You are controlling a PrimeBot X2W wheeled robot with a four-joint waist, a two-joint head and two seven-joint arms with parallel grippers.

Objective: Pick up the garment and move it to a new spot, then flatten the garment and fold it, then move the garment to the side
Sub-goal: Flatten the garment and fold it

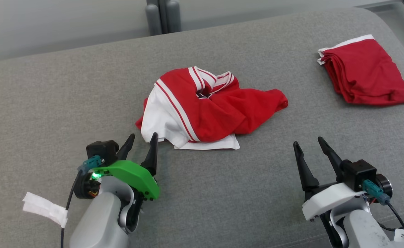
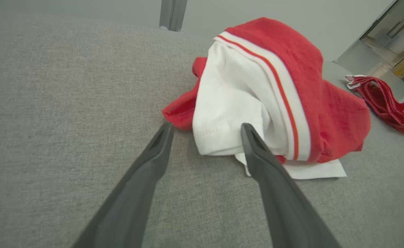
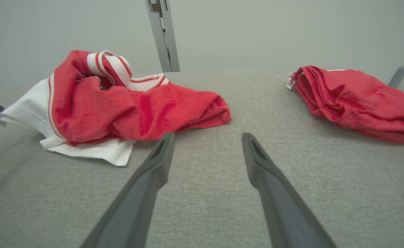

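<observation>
Soft matt cloth on a coarse grey weave

The crumpled garment point(image 1: 205, 110) is matt red and white knit cloth with striped trim; the folded red garment point(image 1: 367, 75) looks the same cloth. The surface point(image 1: 50, 103) is rough, matt woven fabric. Both pairs of jaws are smooth dark matt plastic; the green mount point(image 1: 133, 174) is glossy plastic.

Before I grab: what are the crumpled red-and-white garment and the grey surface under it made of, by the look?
Crumpled red-and-white garment: soft knit fabric, probably cotton jersey, matte; it slumps in loose folds, with a stitched hem and striped trim.
Grey surface: woven upholstery-like cloth, matte; a fine heathered weave shows, and its rounded far edge hints at padding, unconfirmed.
</observation>
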